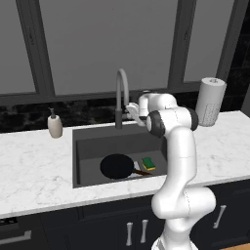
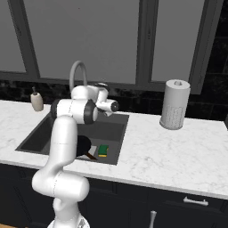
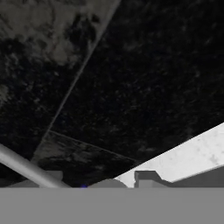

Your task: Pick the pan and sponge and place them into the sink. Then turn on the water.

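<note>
In the left base view, the pan (image 1: 117, 166) is seen lying flat on the floor of the sink (image 1: 88, 146), with the sponge (image 1: 148, 163) just beside it to the right, near the handle; both placements can therefore be judged done, and only the water remains, no stream being visible from the faucet (image 1: 120, 95). The gripper (image 1: 132, 110) is held level at the back of the basin, close beside the faucet's stem, presumably so that the tap's control can be reached; a soap dispenser (image 1: 54, 125) stands well apart on the counter (image 1: 34, 166), and a paper towel roll (image 1: 210, 101) stands on the other side. In the right base view, the hand is mostly masked by the arm's own joints in front of the faucet (image 2: 78, 73), and the pan (image 2: 84, 144) is partly hidden, the sponge (image 2: 103, 150) lying beside it. In the hand view, dark backsplash, a strip of marble and a grey bar are shown; whether the jaws are closed on anything cannot be told.
</note>
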